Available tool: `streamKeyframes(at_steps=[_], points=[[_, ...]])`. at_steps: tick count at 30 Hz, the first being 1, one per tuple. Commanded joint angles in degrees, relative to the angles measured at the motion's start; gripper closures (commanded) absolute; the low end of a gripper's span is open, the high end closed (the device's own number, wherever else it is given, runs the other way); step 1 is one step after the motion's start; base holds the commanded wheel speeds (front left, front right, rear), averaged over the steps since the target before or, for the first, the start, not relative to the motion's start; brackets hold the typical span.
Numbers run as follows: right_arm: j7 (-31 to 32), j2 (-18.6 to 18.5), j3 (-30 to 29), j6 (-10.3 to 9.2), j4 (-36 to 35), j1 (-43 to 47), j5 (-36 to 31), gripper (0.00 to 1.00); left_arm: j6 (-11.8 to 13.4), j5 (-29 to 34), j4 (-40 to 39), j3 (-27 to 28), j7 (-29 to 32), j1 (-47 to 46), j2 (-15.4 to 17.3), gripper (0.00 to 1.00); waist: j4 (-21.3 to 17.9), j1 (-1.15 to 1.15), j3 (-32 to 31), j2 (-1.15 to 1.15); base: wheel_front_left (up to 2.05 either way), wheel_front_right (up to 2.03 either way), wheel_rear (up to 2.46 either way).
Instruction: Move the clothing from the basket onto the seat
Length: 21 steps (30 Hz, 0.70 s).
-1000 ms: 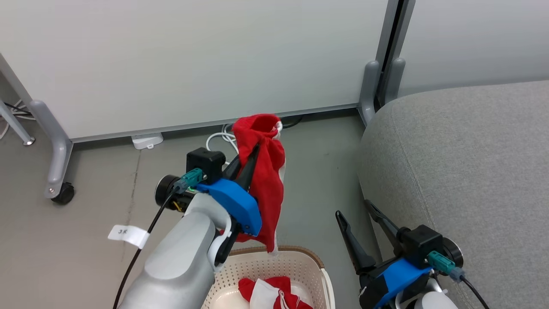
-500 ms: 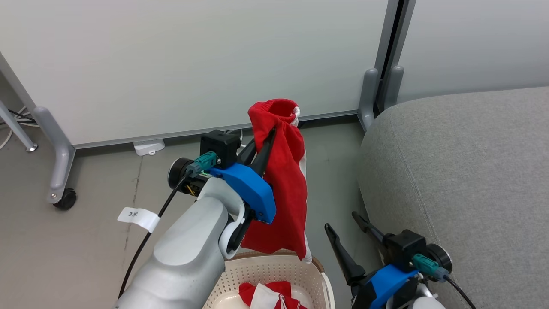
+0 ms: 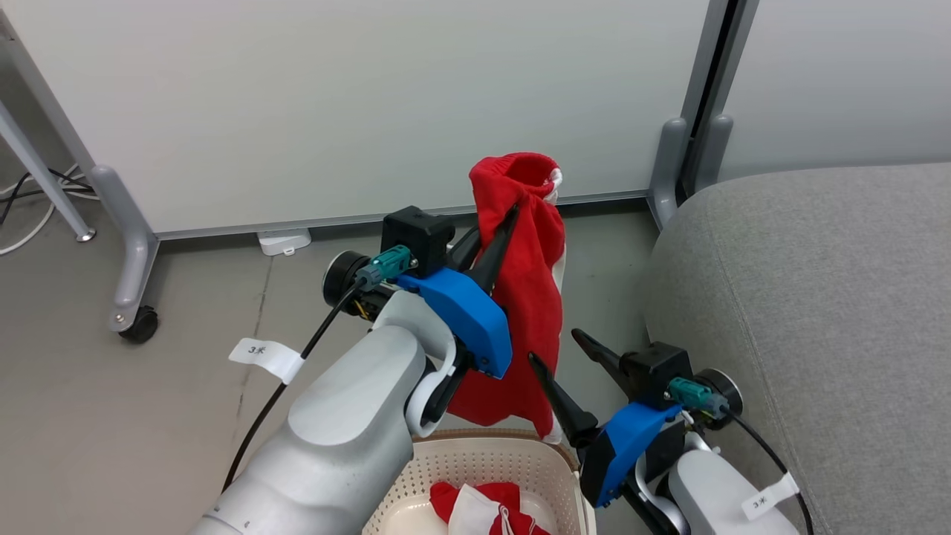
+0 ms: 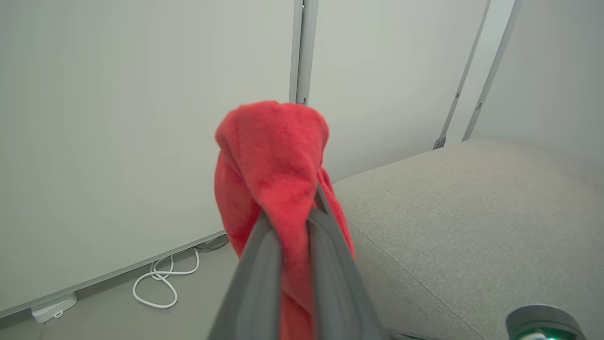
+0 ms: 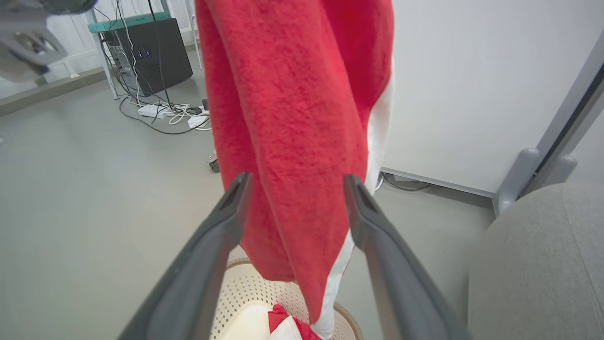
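Left tool is up above the basket and clamped on the garment. In left wrist view both fingers pinch a fold of red fabric, w/ a bunch of it standing up past the tips. The rest hangs down the tool's right side, plain red w/ a white trim strip along one edge. Its lowest corner is at the basket's far rim; touching or not, can't tell. So the garment is in the air, over the floor btwn basket and wall panel. It is left of the seat, not on it.

Right tool sits lower, just right of the hanging fabric, btwn garment and seat. Its fingers are spread apart and grip nothing. In right wrist view they frame the garment. Can't tell whether the fabric is btwn the tips or beyond them.

2nd garment, red & white w/ a drawstring, lies crumpled in the basket's bottom. It also shows at the bottom of right wrist view, inside the basket.

The seat is a big grey cushion at right. In left wrist view it lies beyond & right of the garment.

Misc: white cable loop on the floor by the panel, caster on the panel's leg at left, paper tag on the left arm's cable.
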Motion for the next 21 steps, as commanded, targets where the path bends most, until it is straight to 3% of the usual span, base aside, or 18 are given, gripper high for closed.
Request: streamKeyframes(at_steps=[1, 18, 19, 20, 21], points=[[-0.76, -0.13, 0.32, 0.01, 1.1, -1.6, 0.94, 0.0, 0.32, -0.5, -0.47, -0.38, -0.02, -0.99, 0.06, 1.0, 0.26, 0.0, 0.04, 0.0, 0.0, 0.0, 0.0], [-5.33, -0.12, 5.82, 0.01, 14.77, -12.04, 9.79, 0.02, 2.57, -7.16, -6.53, -8.53, 1.23, -2.84, 0.05, 1.0, 2.5, 0.0, -0.21, 0.0, 0.0, 0.0, 0.0], [-5.29, -0.12, 6.37, 0.01, 15.23, -12.37, 10.28, 0.49, 2.77, -7.42, -6.58, -8.79, 1.15, -2.93, 0.05, 1.0, 2.54, 0.0, -0.26, 0.0, 0.0, 0.0, 0.0], [-5.37, -0.12, 6.9, 0.01, 15.8, -12.72, 10.74, 0.81, 2.96, -7.56, -6.59, -9.01, 1.04, -2.97, 0.04, 1.0, 2.55, 0.0, -0.32, 0.0, 0.0, 0.0, 0.0], [-5.49, -0.12, 7.4, 0.01, 16.23, -12.98, 11.27, 1.0, 3.04, -7.87, -6.58, -9.23, 0.96, -3.06, 0.05, 1.0, 2.57, 0.0, -0.38, 0.0, 0.0, 0.0, 0.0]])
